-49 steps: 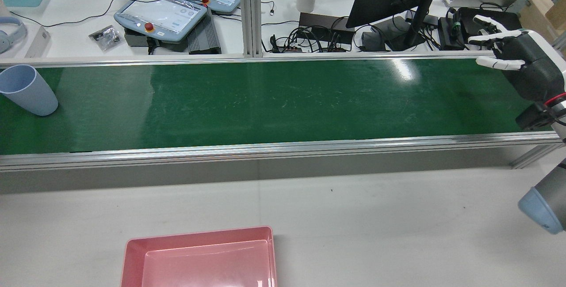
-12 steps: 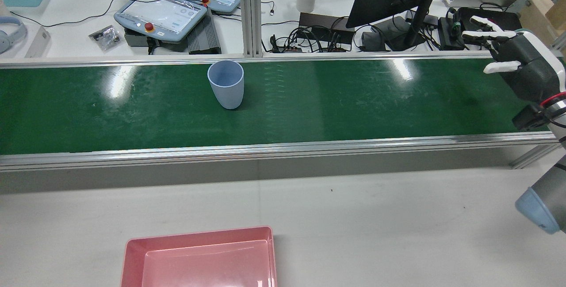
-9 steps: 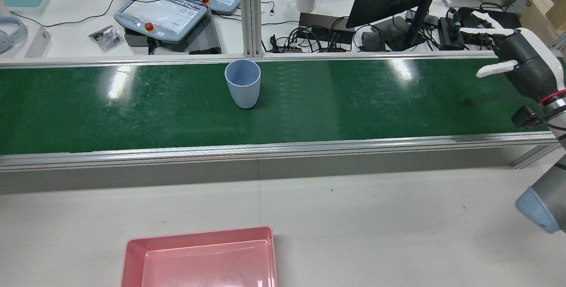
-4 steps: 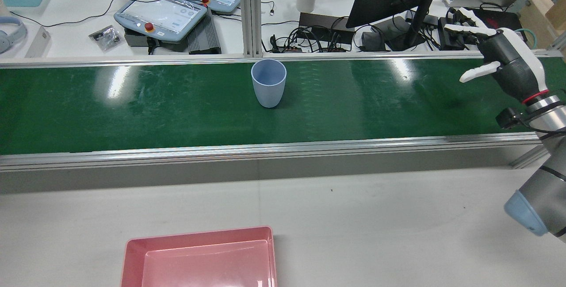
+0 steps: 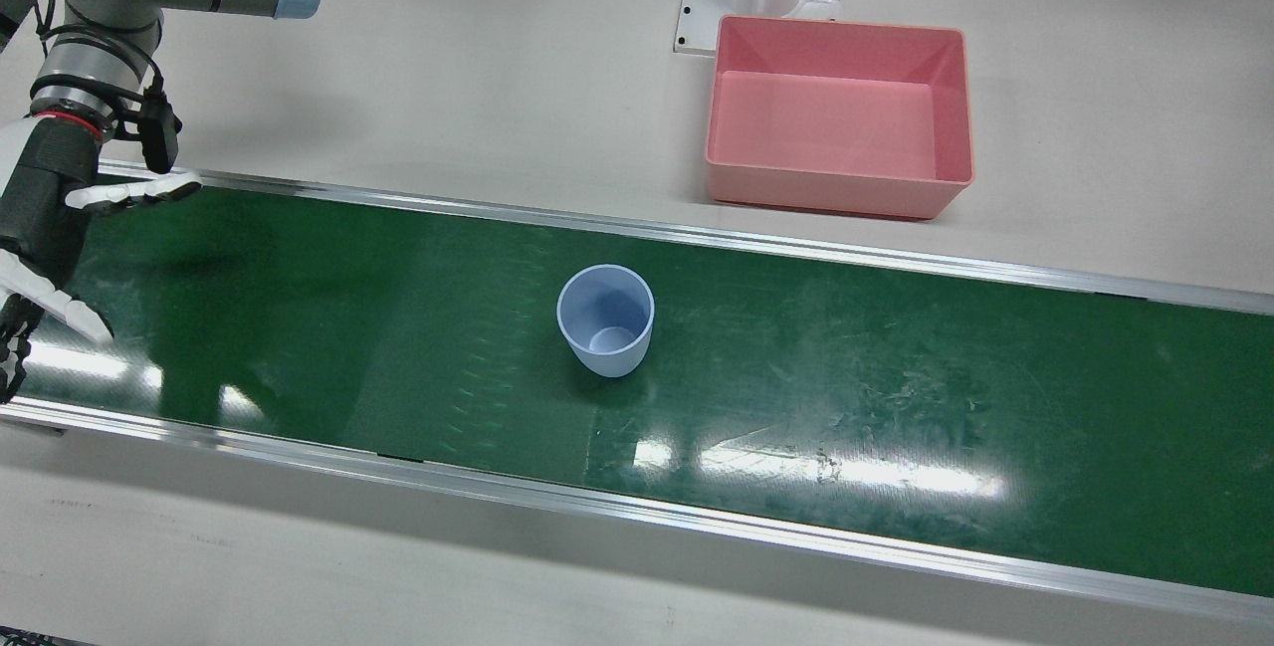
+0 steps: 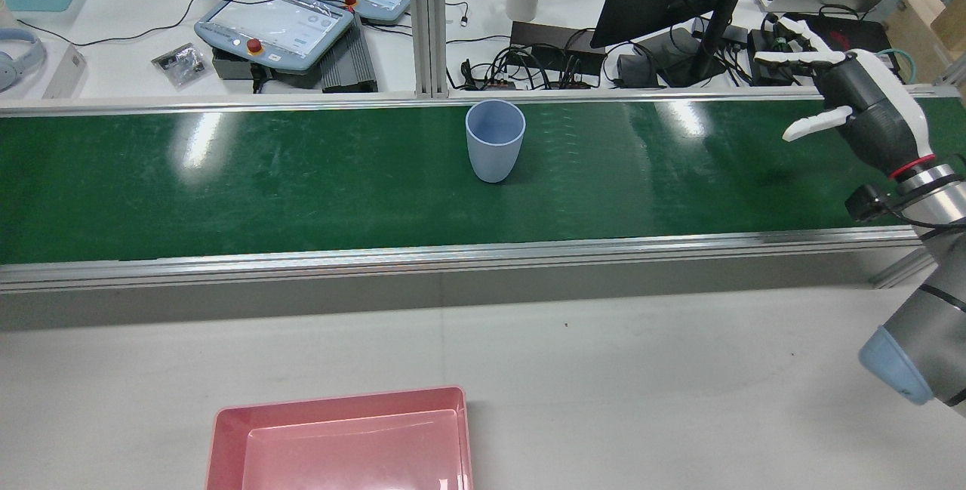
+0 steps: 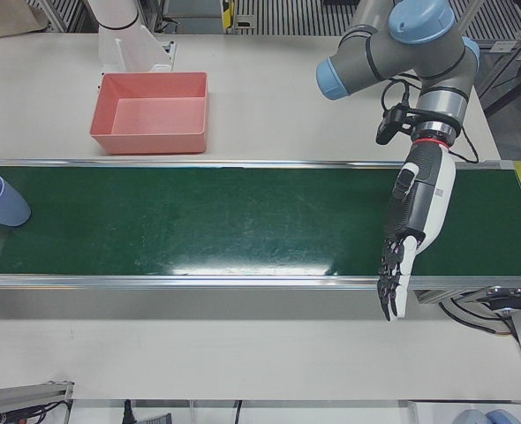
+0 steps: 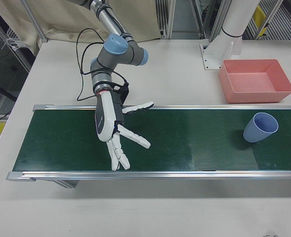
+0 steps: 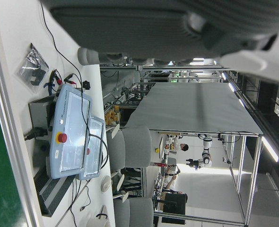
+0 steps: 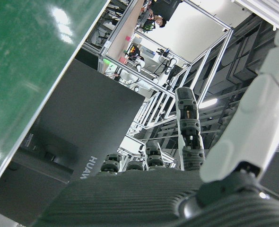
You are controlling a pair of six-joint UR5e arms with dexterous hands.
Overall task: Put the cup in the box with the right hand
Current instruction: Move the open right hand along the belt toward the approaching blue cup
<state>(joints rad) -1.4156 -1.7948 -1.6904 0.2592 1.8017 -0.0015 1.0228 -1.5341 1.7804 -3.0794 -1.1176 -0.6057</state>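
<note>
Left hand [image 7: 412, 231]: hangs over the far end of the green conveyor belt [image 6: 302, 173], fingers straight and slightly apart, holding nothing.
Box: the shallow pink plastic box [image 6: 343, 441] sits empty on the white table, off the belt, on the robot's side.
Cup: the pale blue plastic cup [image 6: 494, 140] stands upright, mouth up, mid-belt near the far rail.
Right hand [image 6: 853, 109]: above the belt's right end, well apart from the cup, fingers spread wide, empty.
Step in hand: probably the reach.
Doing it well: approach side-on, thumb opposing fingers around the wall, close below the rim, avoid tipping it.
</note>
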